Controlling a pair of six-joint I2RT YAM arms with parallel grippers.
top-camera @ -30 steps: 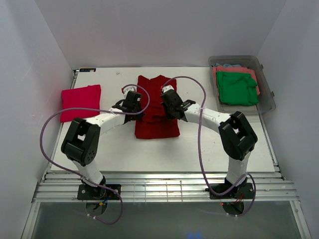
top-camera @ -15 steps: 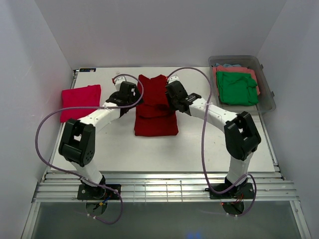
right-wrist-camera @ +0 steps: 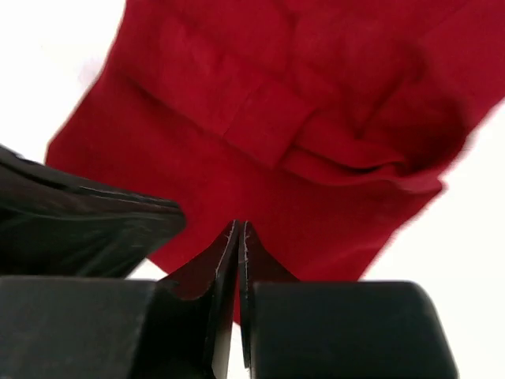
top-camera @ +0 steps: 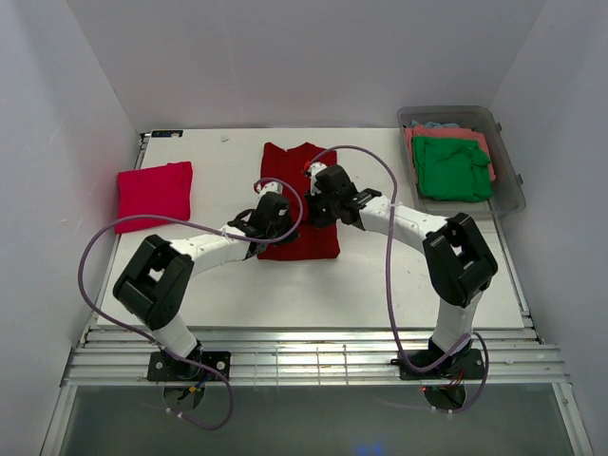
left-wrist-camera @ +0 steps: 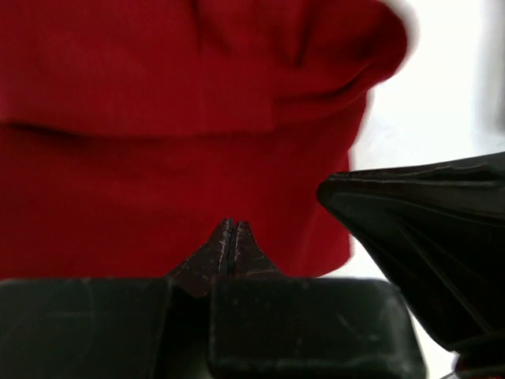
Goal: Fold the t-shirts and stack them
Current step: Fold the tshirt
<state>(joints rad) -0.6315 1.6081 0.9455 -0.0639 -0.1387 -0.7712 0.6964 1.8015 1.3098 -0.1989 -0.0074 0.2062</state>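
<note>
Lying at the middle of the desk point(top-camera: 237, 285), the dark red t-shirt point(top-camera: 294, 163) is a narrow oblong running far to near, with a doubled layer and creases across its far part. Both arms reach in over it.

Left gripper point(left-wrist-camera: 230, 233): above the near-left part of the shirt, fingers pressed together tip to tip, no cloth seen between them.

Right gripper point(right-wrist-camera: 238, 235): just beside the left one, over the right-hand middle of the shirt, fingers closed to a thin seam, nothing seen in its hold.

Each wrist view shows the other gripper as a dark wedge at its edge.

Pinkish-red t-shirt point(top-camera: 153, 195): folded square, flat at the left of the desk, well apart from the arms.

Green t-shirt point(top-camera: 450, 169) lies on the coral t-shirt point(top-camera: 445, 134) inside the clear tub point(top-camera: 508, 195), far right.
</note>
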